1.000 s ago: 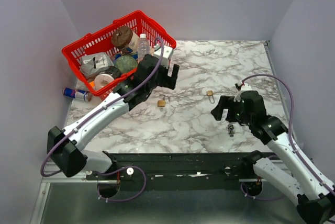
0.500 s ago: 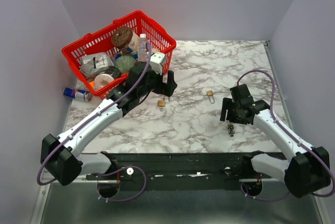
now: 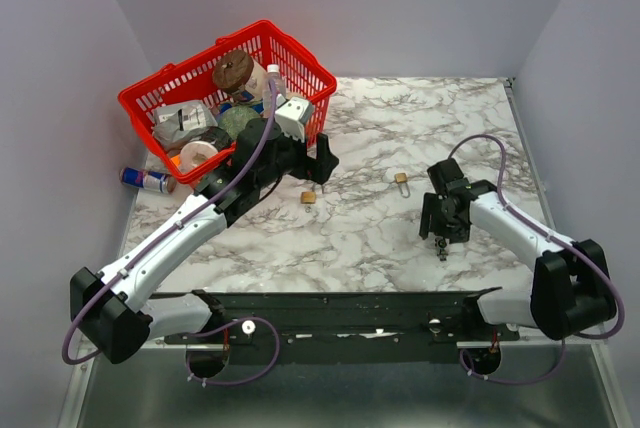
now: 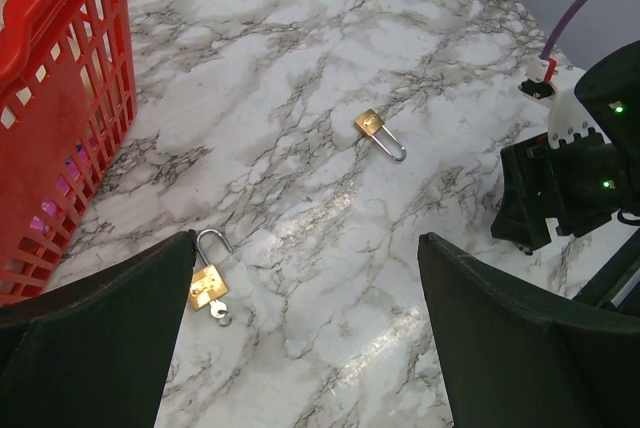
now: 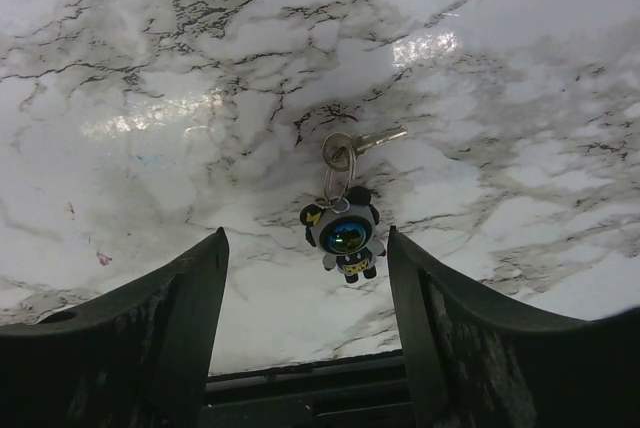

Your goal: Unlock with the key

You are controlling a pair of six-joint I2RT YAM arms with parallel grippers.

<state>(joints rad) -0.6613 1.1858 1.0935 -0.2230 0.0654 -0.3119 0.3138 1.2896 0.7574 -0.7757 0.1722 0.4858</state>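
Observation:
The key point(image 5: 365, 141) is small and silver, lying on the marble on a ring with a dark astronaut charm point(image 5: 345, 233). My right gripper point(image 5: 305, 233) is open low over the table, and the charm lies between its fingertips, untouched. From above, the key point(image 3: 440, 247) sits just in front of the right gripper point(image 3: 439, 230). One brass padlock point(image 4: 207, 283) lies by my left finger, with a tiny silver key at its base. A second brass padlock point(image 4: 372, 128) lies further out. My left gripper point(image 4: 307, 238) hangs wide open above the table, holding nothing.
A red basket point(image 3: 190, 73) full of groceries stands at the back left, close to the left arm. A drink can point(image 3: 148, 180) lies beside it at the table's left edge. The two padlocks point(image 3: 309, 196) point(image 3: 401, 179) lie between the arms.
My right gripper has swung in and come down over the key and charm, and its jaws have narrowed somewhat. The left arm has shifted slightly and stays wide open.

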